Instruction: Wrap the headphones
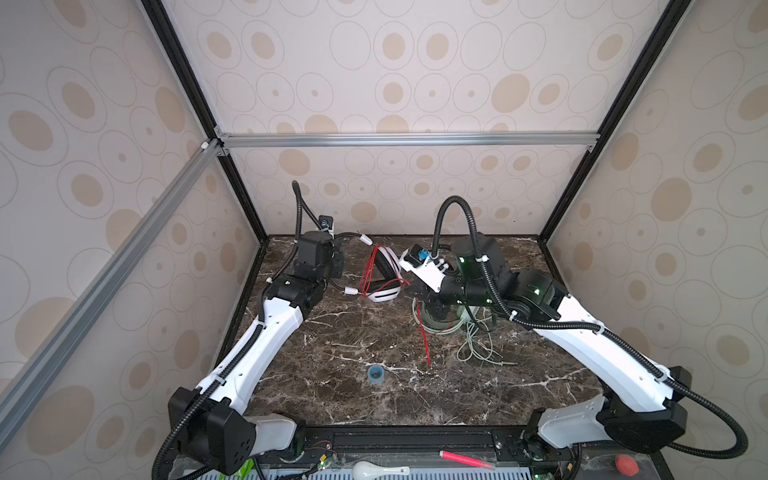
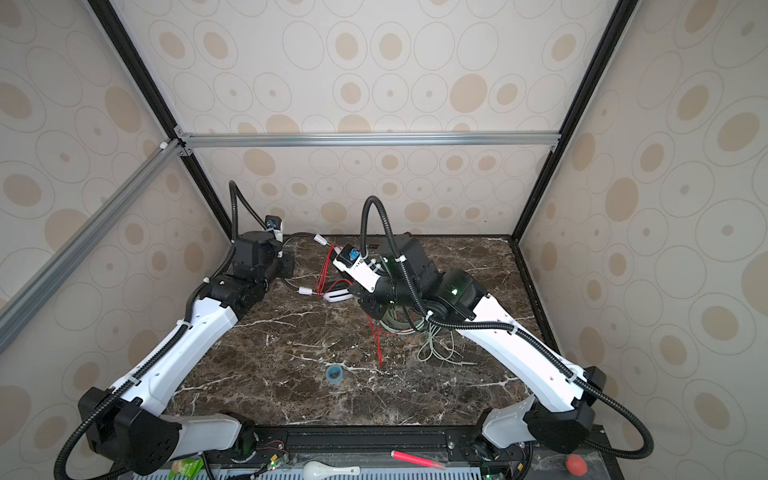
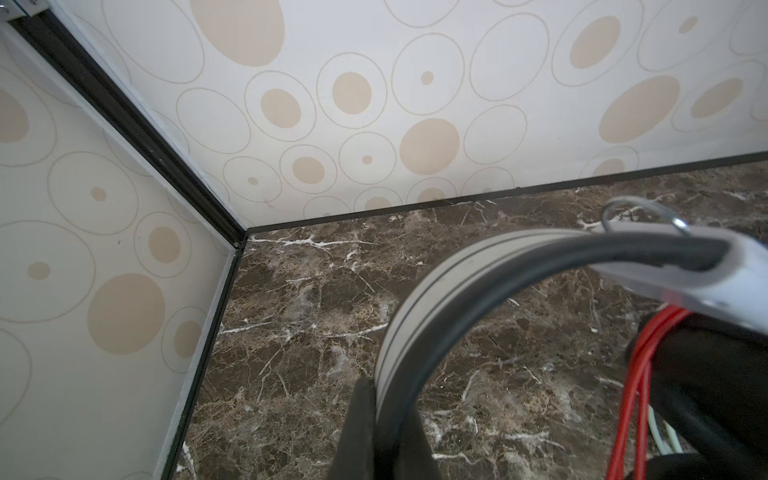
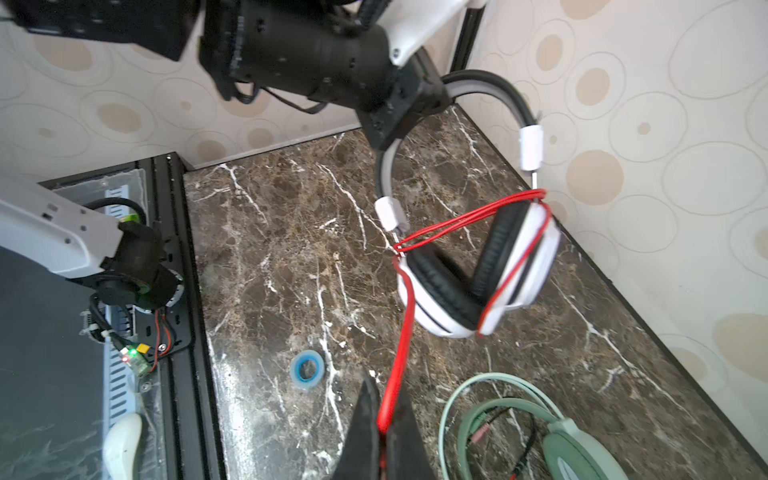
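While the left gripper (image 3: 380,415) is pinching the headband (image 3: 415,316) of the white-and-black headphones (image 4: 515,266), hanging them over the back of the table (image 4: 291,249), the right gripper (image 4: 384,428) is clamping the red cord (image 4: 405,324) running down from the cups, probably placing it nearer for winding

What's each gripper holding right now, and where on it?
Left gripper: shut on the white-and-black headphones, clamped on the headband. Right gripper: shut on their red cord, on the loose stretch, not the wrapped part.
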